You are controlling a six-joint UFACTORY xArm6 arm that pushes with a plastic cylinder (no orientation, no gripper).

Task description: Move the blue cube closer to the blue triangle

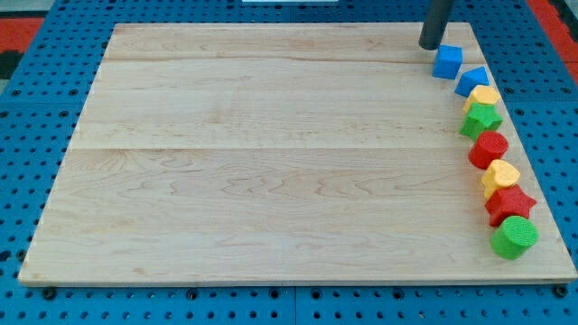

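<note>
The blue cube (447,61) lies near the view's top right corner of the wooden board (271,153). The blue triangle (471,81) lies just below and to the right of it, almost touching. My tip (431,46) is the lower end of a dark rod that comes down from the view's top. It stands just above and to the left of the blue cube, very close to it.
Along the board's right edge, below the blue triangle, runs a line of blocks: a yellow block (486,96), a green star (480,119), a red block (489,149), a yellow block (500,175), a red star (510,204) and a green cylinder (515,237).
</note>
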